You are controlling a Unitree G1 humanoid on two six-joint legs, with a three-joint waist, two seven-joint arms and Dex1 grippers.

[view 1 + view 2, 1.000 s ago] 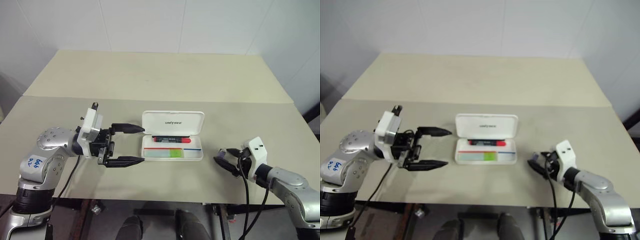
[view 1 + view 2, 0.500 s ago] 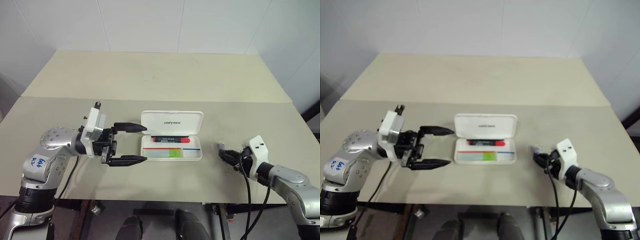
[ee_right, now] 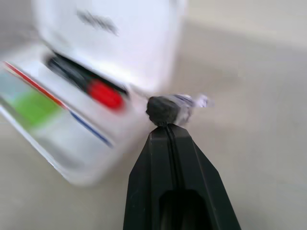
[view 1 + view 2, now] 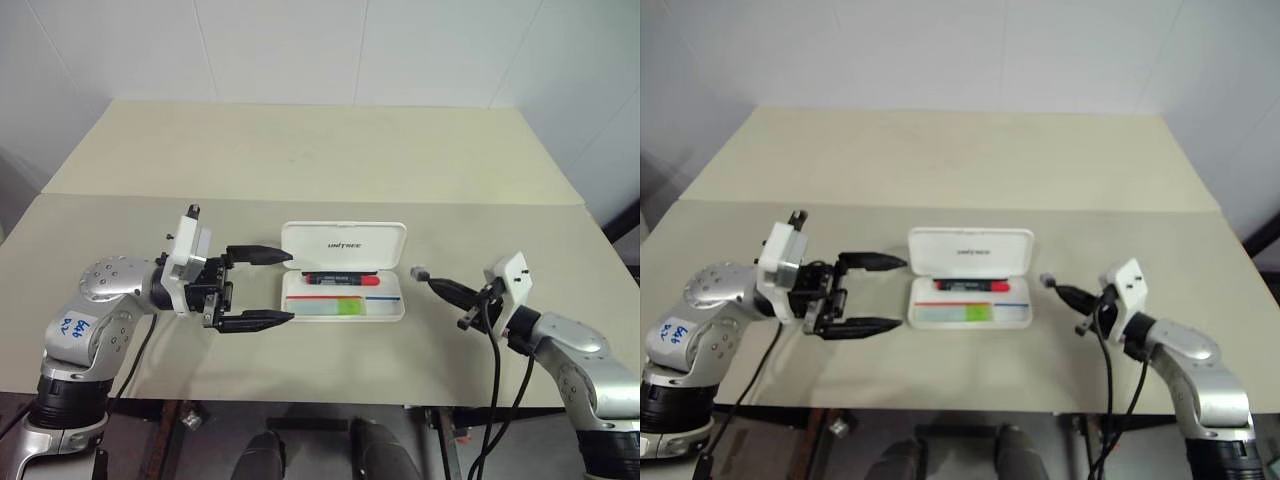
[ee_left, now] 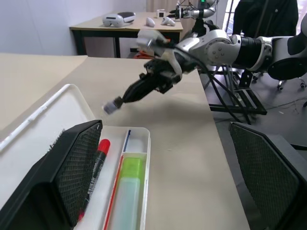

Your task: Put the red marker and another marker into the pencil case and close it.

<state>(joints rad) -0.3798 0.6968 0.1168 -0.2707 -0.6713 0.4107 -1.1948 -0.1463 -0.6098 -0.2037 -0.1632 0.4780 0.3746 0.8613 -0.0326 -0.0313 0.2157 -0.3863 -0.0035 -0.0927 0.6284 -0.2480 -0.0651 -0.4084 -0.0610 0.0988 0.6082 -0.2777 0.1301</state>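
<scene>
your white pencil case (image 4: 344, 271) lies open holding red marker (image 4: 343, 279) and green highlighter (image 4: 336, 307); left gripper (image 4: 268, 287) level, jaws spread; right gripper (image 4: 432, 283) clenched on a small grey stub (image 4: 419, 273).

pencil case (image 4: 345, 246): white, small dark letters on the lid, a red and blue stripe inside
red marker (image 4: 343, 279): black with a red end
another marker (image 4: 335, 307): pale green (brighter green cap)
small stub (image 4: 420, 273): dark grey
counter (image 4: 320, 160): light beige
fingers (image 4: 258, 254): black
</scene>
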